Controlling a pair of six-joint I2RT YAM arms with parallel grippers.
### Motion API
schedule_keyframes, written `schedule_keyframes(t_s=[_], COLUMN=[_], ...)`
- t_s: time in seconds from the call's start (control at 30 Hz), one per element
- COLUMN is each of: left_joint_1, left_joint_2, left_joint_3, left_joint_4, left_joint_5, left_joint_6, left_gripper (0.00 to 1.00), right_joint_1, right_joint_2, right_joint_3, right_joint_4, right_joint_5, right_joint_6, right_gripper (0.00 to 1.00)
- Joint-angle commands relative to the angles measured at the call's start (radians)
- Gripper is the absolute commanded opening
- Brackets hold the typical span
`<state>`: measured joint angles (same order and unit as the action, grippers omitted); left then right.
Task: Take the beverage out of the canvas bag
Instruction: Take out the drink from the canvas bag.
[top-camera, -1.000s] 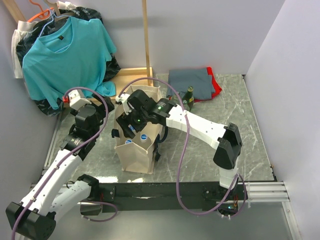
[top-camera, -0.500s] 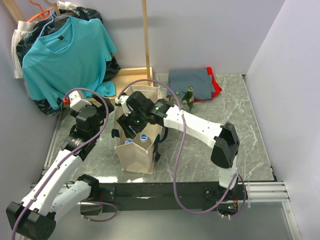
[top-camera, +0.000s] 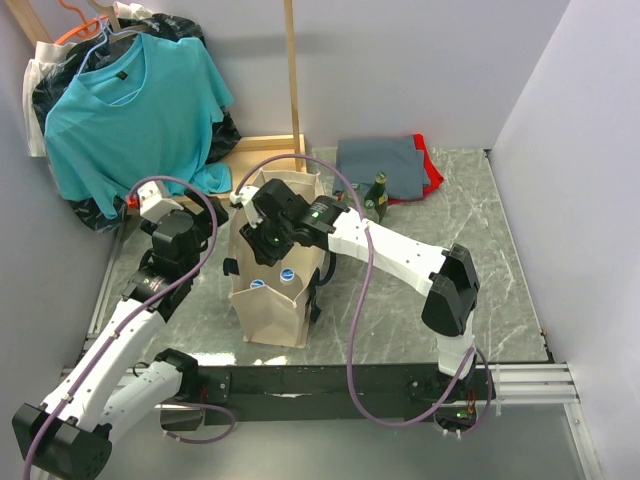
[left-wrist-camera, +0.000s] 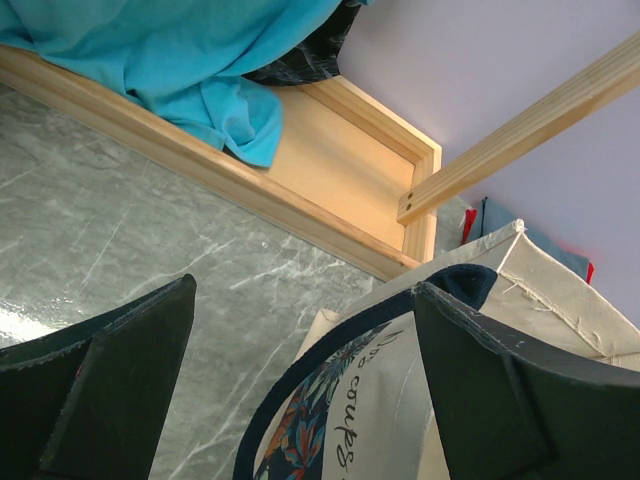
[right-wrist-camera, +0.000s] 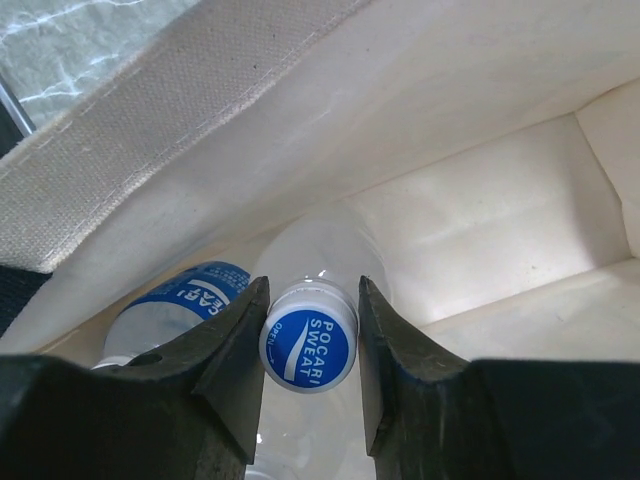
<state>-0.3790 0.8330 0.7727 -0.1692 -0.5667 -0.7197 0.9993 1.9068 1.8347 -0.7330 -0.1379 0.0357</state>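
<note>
Right gripper is down inside the canvas bag, jaws closed on the blue screw cap of the beverage bottle. Both black fingers touch the cap's sides.

The bottle is clear, smooth plastic with a rounded shoulder, and the white lettering on the cap reads POCARI SWEAT. Its long axis runs roughly along the right wrist camera's line of sight. The cap points up toward the gripper and the bag mouth, and the body runs down toward the bag floor, so we call it roughly upright.

A second bottle with a blue label sits just to its left, tilted against the bag wall. We can't tell if the two touch.

From above, two blue caps show in the open bag mouth on the near side. We can't match either to the gripped one, since the right gripper covers that spot.

The bag is a boxy, stiff beige weave with a coarse stitched hem and a pale, smooth inside. It has a dark strap handle and a floral print with script on the outer face. It stands upright on the grey marble-pattern table.

Left gripper has its fingers wide apart and nothing clamped. From its wrist camera, the bag's rim and strap lie between them.

Behind are a teal T-shirt, a pale wooden frame and folded grey-blue and red cloth.
</note>
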Motion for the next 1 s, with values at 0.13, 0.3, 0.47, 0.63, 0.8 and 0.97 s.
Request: schedule_keyframes(t_s=[0.13,0.3,0.47,0.63,0.8,0.97], left_joint_1=[0.002,0.002,0.002,0.002,0.002,0.002], left_joint_2=[-0.003,-0.008,-0.015,-0.012,-0.003,-0.006], left_joint_3=[-0.001,-0.003,-0.009,-0.009,-0.006,-0.01], left_joint_4=[0.022,0.017,0.02,0.027,0.023,0.03], left_joint_5=[0.001,-0.001,0.002,0.007,0.005,0.004], left_joint_6=[0.006,0.005,0.005,0.008,0.014,0.012], left_gripper=[0.96,0.96,0.96,0.96,0.96,0.96], right_joint_1=[0.012,0.013,0.004,-0.005,-0.011,-0.028], right_joint_2=[-0.017,-0.037,-0.04,-0.043,-0.048,-0.051], right_joint_3=[0.07,0.075,0.118,0.136,0.13,0.112], right_joint_4=[-0.023,-0.006,-0.011,0.001,0.023,0.049], right_joint_5=[0.018,0.093,0.129,0.136,0.192,0.236], right_joint_6=[0.018,0.017,0.003,0.001,0.001,0.01], right_gripper=[0.0,0.0,0.0,0.0,0.0,0.0])
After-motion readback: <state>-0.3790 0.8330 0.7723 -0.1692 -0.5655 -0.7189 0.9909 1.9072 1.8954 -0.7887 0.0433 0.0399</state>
